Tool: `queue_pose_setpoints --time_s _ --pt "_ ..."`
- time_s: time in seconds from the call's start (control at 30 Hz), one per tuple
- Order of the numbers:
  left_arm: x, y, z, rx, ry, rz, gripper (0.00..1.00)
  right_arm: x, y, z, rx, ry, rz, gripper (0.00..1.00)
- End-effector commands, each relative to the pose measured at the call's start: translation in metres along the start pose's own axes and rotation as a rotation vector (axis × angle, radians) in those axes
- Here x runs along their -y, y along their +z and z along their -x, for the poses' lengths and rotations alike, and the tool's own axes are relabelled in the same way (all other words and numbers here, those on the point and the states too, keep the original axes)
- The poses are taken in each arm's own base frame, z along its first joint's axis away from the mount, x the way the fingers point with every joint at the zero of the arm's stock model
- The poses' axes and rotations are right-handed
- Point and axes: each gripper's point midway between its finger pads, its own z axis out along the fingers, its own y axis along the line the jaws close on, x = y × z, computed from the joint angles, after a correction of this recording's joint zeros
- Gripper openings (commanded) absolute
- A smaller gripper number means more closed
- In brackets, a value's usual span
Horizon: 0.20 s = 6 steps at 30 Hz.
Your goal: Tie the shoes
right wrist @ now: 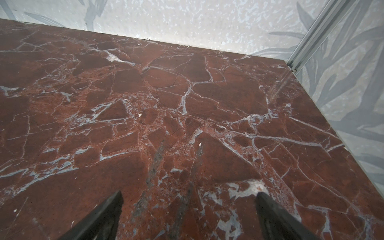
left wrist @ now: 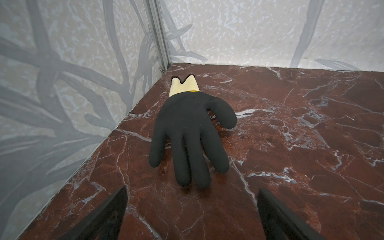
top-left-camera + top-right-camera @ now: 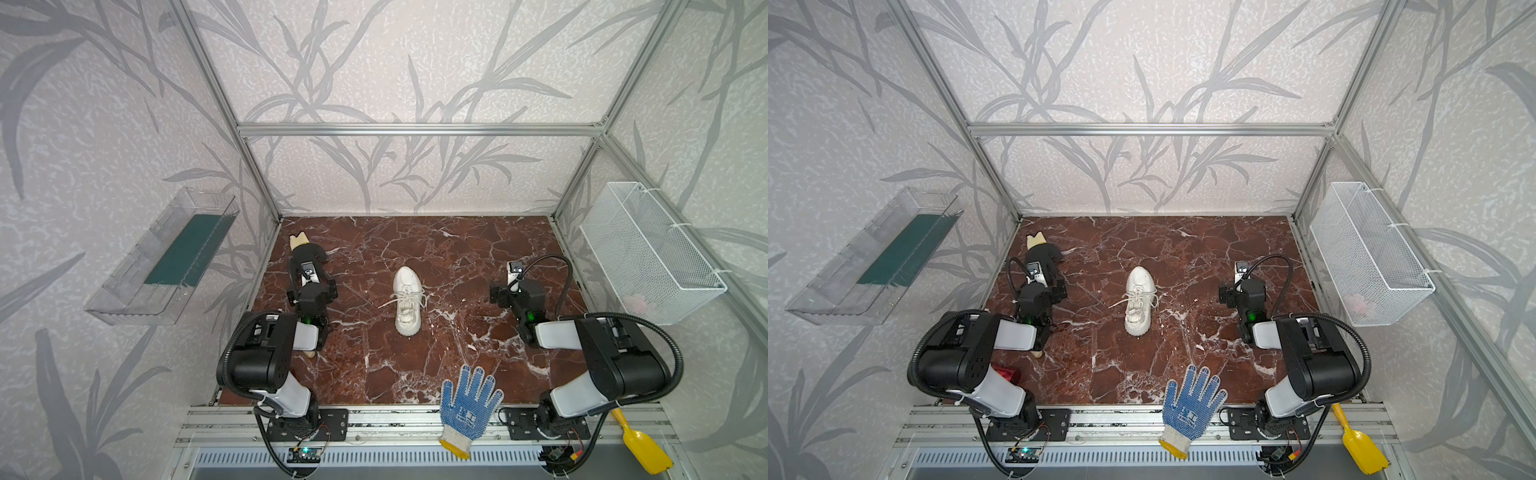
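Camera set-up: one stereo pair overhead, one unit per wrist.
Stereo pair: mounted high at the near edge, tilted down and forward, taking in the whole marble tabletop (image 3: 457,245) with sneaker (image 3: 408,301) central, coverage nearly equal in both top views. Left wrist: low and close to the surface, facing far left corner and black glove (image 2: 187,133), same glove (image 3: 306,250) also caught from above. Right wrist: low and close, facing far right corner of tabletop.
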Motion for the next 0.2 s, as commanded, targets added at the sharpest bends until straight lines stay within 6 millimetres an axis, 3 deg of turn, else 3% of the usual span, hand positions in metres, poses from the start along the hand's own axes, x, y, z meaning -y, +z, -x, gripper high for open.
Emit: queue_pose_setpoints --time_s 0.0,0.17 --pt "0.0053 0.0001 0.0080 0.012 -0.007 -0.034 0.99 0.0034 -0.0006 0.0153 0.052 0.005 -0.011 0.99" --pt "0.0050 -0.0002 0.0085 0.019 -0.005 -0.032 0.99 0.0034 -0.0004 0.0155 0.052 0.004 -0.011 0.99"
